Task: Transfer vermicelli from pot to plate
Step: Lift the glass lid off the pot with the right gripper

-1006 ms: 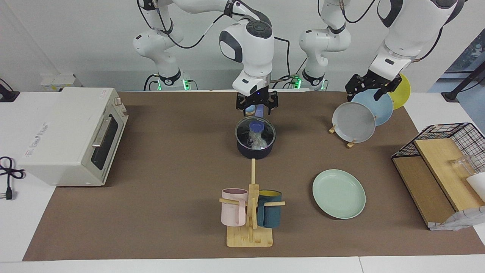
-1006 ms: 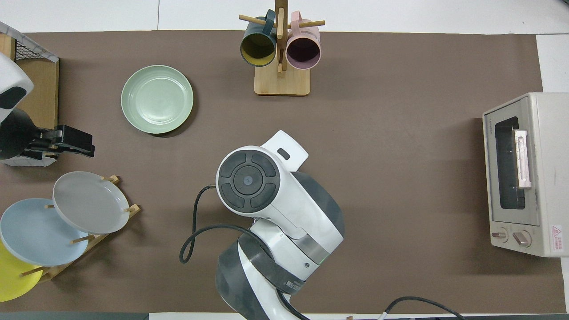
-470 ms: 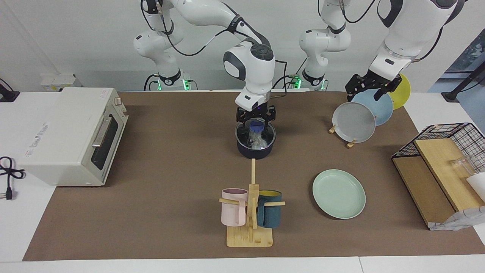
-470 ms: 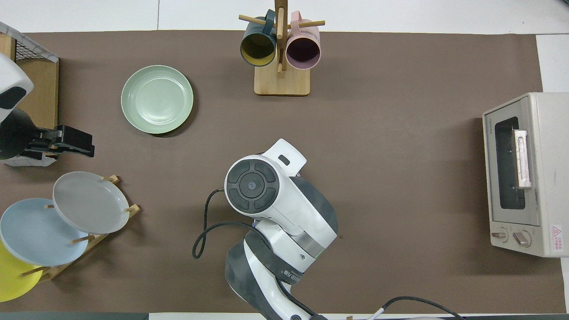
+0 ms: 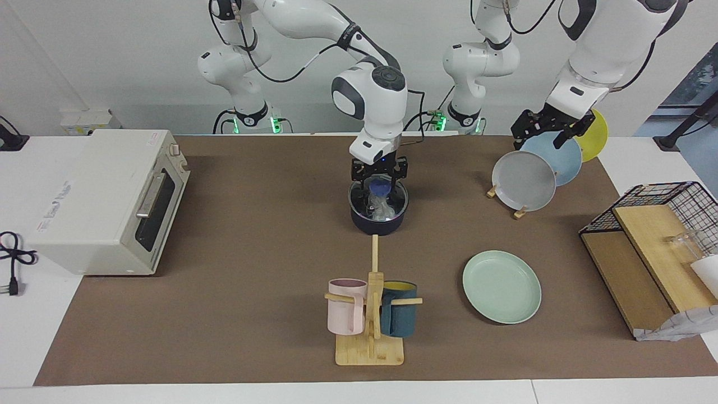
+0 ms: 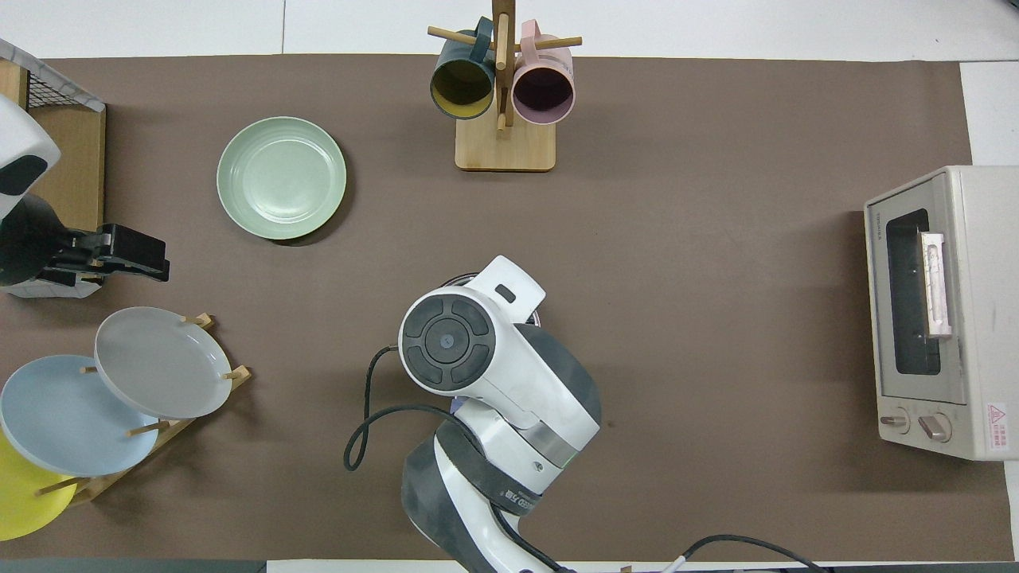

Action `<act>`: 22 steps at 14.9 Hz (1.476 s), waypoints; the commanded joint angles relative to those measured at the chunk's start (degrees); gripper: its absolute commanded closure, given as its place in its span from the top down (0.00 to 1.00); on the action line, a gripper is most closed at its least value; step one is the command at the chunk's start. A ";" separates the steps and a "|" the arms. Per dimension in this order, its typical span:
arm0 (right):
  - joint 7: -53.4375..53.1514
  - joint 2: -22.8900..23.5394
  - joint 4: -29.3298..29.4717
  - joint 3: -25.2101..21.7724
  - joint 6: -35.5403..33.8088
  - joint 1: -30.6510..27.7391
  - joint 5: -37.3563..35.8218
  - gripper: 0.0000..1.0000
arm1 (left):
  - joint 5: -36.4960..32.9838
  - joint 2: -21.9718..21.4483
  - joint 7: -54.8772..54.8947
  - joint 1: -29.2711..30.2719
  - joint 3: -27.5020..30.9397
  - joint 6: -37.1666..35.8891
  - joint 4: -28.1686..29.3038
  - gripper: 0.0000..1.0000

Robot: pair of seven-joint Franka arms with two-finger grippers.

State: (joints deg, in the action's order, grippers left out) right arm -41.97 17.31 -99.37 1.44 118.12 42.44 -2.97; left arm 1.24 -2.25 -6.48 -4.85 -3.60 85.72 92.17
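Note:
The pot (image 5: 378, 224) stands mid-table with a clear glass lid (image 5: 394, 202) on it. Through the lid I see the vermicelli (image 5: 383, 211) as a whitish tangle. My right gripper (image 5: 380, 178) is down over the lid, open, its jaws either side of the lid's blue knob (image 5: 380, 185). In the overhead view the right arm covers the pot. The plate (image 5: 502, 287) (image 6: 281, 177) lies bare, farther from the robots than the pot, toward the left arm's end. My left gripper (image 5: 552, 130) (image 6: 131, 255) waits open in the air over the plate rack.
A wooden mug stand (image 5: 370, 350) with a pink mug and a teal mug stands farther from the robots than the pot. A toaster oven (image 5: 106, 202) fills the right arm's end. A rack with grey, blue and yellow plates (image 5: 524, 179) and a wire basket (image 5: 667, 224) sit at the left arm's end.
The right gripper has come straight down onto the lid, and its jaws have narrowed around the knob. The left arm has not moved.

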 commanded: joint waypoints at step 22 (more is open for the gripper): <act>17.25 -2.54 6.64 -0.38 -8.08 -12.36 -0.99 0.48 | -0.81 -1.79 -2.91 -2.25 -1.15 3.56 3.35 1.00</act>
State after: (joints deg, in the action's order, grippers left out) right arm -30.50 15.56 -92.77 0.51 111.22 34.72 -3.57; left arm 1.24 -2.28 -7.14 -5.09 -4.43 86.38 92.39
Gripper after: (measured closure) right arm 0.344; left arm 0.000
